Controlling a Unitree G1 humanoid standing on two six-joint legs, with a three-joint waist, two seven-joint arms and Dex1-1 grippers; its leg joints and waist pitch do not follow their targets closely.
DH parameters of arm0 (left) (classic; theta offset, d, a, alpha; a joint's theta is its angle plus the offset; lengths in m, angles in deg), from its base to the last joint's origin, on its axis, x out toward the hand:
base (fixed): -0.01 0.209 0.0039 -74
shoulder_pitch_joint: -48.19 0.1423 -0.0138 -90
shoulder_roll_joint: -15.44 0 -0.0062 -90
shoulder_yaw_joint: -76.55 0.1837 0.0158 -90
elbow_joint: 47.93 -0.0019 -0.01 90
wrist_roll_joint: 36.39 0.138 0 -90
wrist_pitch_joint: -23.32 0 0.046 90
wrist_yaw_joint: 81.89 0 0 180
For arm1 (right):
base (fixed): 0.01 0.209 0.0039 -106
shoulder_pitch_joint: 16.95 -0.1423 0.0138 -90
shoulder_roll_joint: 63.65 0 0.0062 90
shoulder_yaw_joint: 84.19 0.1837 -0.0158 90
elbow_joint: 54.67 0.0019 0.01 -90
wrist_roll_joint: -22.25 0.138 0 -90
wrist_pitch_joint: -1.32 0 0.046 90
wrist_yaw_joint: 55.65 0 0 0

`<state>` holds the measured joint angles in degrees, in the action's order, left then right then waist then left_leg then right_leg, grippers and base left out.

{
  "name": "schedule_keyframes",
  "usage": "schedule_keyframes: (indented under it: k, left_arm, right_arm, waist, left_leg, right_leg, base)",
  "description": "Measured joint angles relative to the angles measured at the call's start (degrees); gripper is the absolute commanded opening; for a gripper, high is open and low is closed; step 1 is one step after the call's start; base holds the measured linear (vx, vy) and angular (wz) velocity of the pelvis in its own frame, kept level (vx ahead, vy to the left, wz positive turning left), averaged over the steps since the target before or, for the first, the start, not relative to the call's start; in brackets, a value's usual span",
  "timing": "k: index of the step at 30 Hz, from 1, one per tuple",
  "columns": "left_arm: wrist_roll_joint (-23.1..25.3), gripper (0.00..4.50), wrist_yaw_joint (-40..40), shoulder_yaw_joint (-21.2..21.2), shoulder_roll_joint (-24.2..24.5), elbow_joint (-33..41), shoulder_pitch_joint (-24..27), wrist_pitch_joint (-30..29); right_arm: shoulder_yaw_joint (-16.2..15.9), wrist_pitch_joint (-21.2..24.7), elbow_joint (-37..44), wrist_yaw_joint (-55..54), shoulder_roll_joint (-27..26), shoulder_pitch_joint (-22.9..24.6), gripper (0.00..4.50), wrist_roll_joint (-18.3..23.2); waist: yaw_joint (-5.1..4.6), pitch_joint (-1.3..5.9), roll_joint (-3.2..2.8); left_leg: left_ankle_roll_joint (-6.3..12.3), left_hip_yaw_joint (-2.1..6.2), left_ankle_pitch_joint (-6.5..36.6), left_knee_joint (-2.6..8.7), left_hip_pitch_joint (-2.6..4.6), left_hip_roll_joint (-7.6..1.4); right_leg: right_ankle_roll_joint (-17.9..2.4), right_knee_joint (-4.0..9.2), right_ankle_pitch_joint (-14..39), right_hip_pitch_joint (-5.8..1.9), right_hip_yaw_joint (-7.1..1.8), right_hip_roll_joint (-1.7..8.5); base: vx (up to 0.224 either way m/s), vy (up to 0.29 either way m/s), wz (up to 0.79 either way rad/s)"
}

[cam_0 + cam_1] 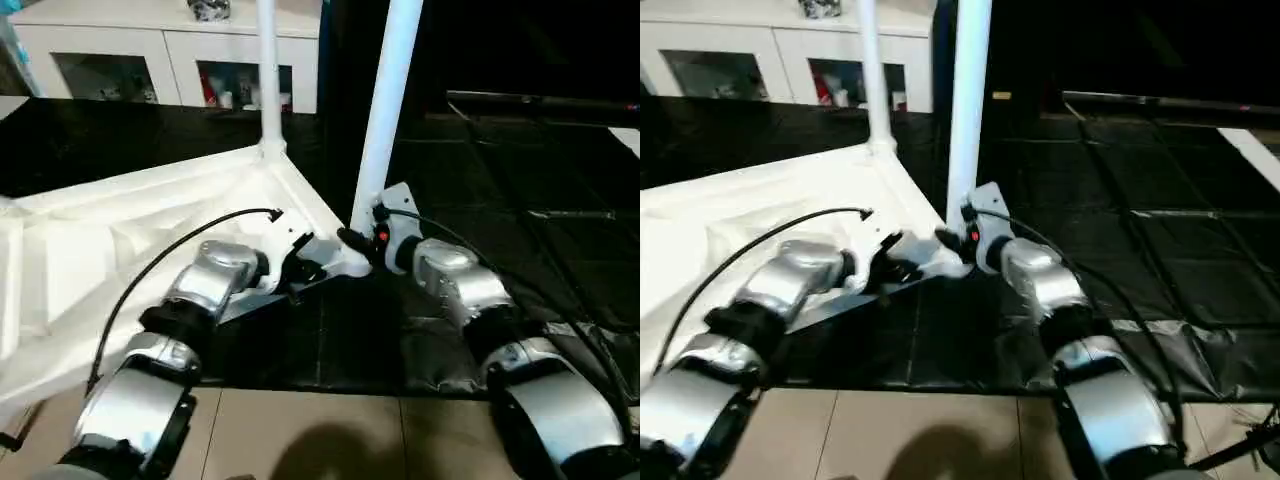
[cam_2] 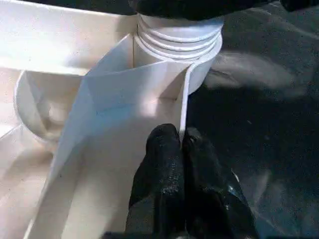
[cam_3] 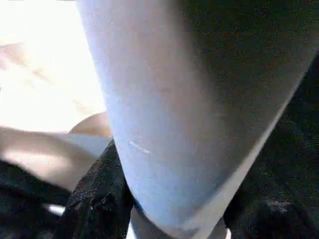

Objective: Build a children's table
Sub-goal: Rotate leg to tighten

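Right then, I had the table top (image 1: pixel 120 240) lying upside down across the left half of the head view, ribs facing up. One leg (image 1: pixel 268 75) already stood in the far corner, near the top middle of the frame. A second leg (image 1: pixel 385 110) stood up tall just right of the middle, a bit tilted, its bottom end in the near corner socket (image 2: pixel 179 42).

My right gripper (image 1: pixel 372 240) was wrapped around the low end of that leg, one black finger (image 3: pixel 97 196) on each side, so it was gripping the leg. My left gripper (image 2: pixel 180 149) was closed tight, and its fingertips pinched the thin white edge of the top, just beside the socket.

What counted most, I thought, was that the leg ran up from the socket at a tilt. So the right arm had the leg to push or turn, and the left arm was nearer the top to hold it still.
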<state>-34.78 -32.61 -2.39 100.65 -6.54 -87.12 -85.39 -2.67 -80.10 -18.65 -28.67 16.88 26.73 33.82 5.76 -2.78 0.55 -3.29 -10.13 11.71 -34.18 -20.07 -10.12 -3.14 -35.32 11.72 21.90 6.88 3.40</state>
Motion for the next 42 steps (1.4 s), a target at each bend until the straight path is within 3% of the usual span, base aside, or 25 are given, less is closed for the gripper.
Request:
schedule_keyframes:
  k: [3,6,9,11,18,25,33,37,42]
  left_arm:
    - [0.0,0.0,-0.5,-0.1,-0.2,0.0,0.0,-0.2]
    - [0.1,0.0,-0.7,-0.2,-0.2,0.0,0.0,-0.1]
    - [0.3,0.0,-0.7,-0.6,-0.1,0.0,0.0,-0.1]
    - [0.3,0.0,-0.7,-0.6,-0.1,0.0,0.1,0.0]
    - [0.4,0.0,0.5,-0.4,1.0,1.2,1.3,1.6]
    - [0.8,0.0,7.5,1.8,4.4,2.9,2.9,6.2]
    - [0.5,0.0,19.6,5.2,9.3,7.4,5.9,11.9]
    - [0.0,0.0,26.6,7.0,11.3,9.6,7.4,15.7]
    - [-0.8,0.0,31.2,8.0,12.8,11.6,8.8,17.3]
  right_arm:
    - [0.8,-0.4,-0.3,-0.6,-0.5,-0.1,2.02,-0.9]
    - [1.2,-0.9,-0.6,-0.6,-0.8,-0.1,2.69,-1.3]
    - [1.4,-1.7,-0.7,-0.5,-1.3,0.2,2.78,-1.3]
    - [1.4,-2.4,-0.5,-0.3,-1.3,0.6,3.15,-1.3]
    - [2.5,-5.1,0.3,4.8,-1.2,2.5,3.65,-1.5]
    - [1.0,-7.9,5.8,22.1,5.2,7.9,4.37,-0.7]
    - [-1.7,-9.3,10.8,40.6,11.9,11.2,4.37,0.2]
    - [-3.9,-9.8,14.1,52.5,16.2,12.1,4.37,1.2]
    - [-5.6,-9.8,15.6,60.0,17.5,12.3,4.37,1.8]
  waist:
    - [0.0,0.0,-0.02]
    - [-0.03,0.0,-0.03]
    - [-0.19,-0.06,-0.11]
    - [-0.19,-0.06,-0.13]
    - [-0.64,-0.05,-0.29]
    - [-0.17,-0.08,-0.38]
    - [1.11,-0.09,-0.38]
    - [2.61,-0.1,-0.38]
    - [2.94,-0.1,-0.38]
  left_leg:
    - [0.01,-0.02,0.0,0.03,0.01,0.0]
    - [-0.05,-0.03,0.0,0.03,0.03,0.0]
    - [-0.06,-0.02,0.0,0.03,0.04,0.0]
    - [-0.07,-0.02,0.0,0.03,0.04,0.0]
    - [-0.07,-0.04,0.0,0.17,0.04,0.0]
    - [0.08,-0.04,0.0,0.24,0.0,0.0]
    - [0.32,-0.04,-0.1,0.23,-0.02,0.0]
    - [0.45,-0.04,0.0,0.15,-0.06,0.0]
    - [0.48,-0.04,0.0,0.11,-0.08,0.0]
  right_leg:
    - [0.0,0.03,0.0,0.0,0.0,0.0]
    - [0.0,0.02,0.0,0.0,-0.01,0.0]
    - [0.0,0.01,0.0,0.0,-0.01,0.0]
    - [0.0,0.02,0.0,-0.01,-0.01,0.0]
    - [0.0,0.05,0.0,0.04,-0.01,-0.01]
    - [0.0,0.13,0.0,0.06,0.02,-0.01]
    - [0.0,0.23,0.0,0.16,0.05,-0.01]
    - [0.1,0.29,0.1,0.17,0.05,-0.01]
    - [0.1,0.3,0.1,0.17,0.05,0.0]
  base:
    - [0.0,0.0,0.0]
    - [0.0,0.0,0.0]
    - [0.0,0.0,0.0]
    - [0.0,0.0,0.0]
    - [0.0,0.0,0.0]
    - [0.0,0.0,0.0]
    - [0.0,0.0,0.0]
    - [0.0,0.0,0.0]
    - [0.0,0.0,0.0]
